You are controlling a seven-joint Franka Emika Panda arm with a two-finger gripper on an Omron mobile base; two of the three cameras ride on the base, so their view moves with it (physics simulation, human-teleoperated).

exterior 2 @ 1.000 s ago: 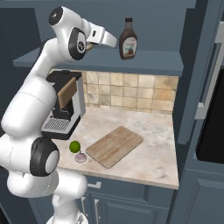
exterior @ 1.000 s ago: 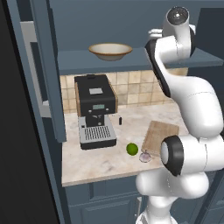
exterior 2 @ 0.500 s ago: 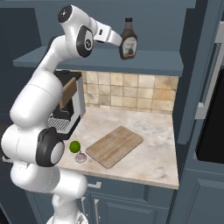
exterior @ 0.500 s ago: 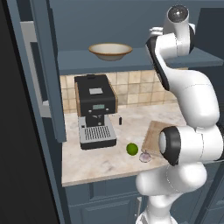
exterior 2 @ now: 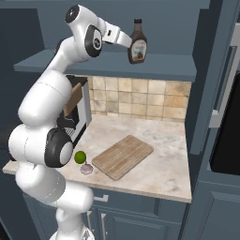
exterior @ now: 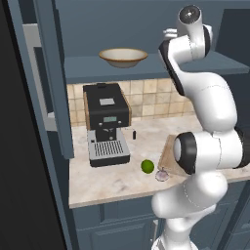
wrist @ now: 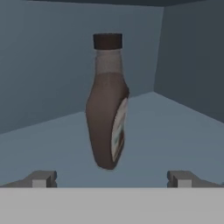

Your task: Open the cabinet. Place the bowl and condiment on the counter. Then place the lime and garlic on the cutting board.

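Note:
The cabinet [exterior: 52, 73] stands open. On its blue shelf [exterior 2: 164, 70] the condiment [exterior 2: 137, 44], a dark brown bottle with a pale label, stands at the right, and the cream bowl [exterior: 123, 56] sits at the left. My gripper [exterior 2: 126, 43] is up at shelf height, just left of the bottle. In the hand view the condiment [wrist: 107, 109] looks upright and lies a little ahead, midway between the open fingertips [wrist: 41, 178]; nothing is held. On the counter [exterior 2: 159, 173] the lime [exterior 2: 80, 156] and garlic [exterior 2: 86, 168] lie left of the cutting board [exterior 2: 123, 156].
A black coffee machine [exterior: 106, 124] stands on the counter's left against the tan tiles. The open cabinet door [exterior 2: 211, 70] hangs at the right of the counter. My own arm rises in front of the lime [exterior: 147, 166] and garlic [exterior: 161, 175].
The arm has swung and stretched along the shelf, bringing the hand closer to the condiment. The jaws stayed open. Bowl, lime and garlic have not moved.

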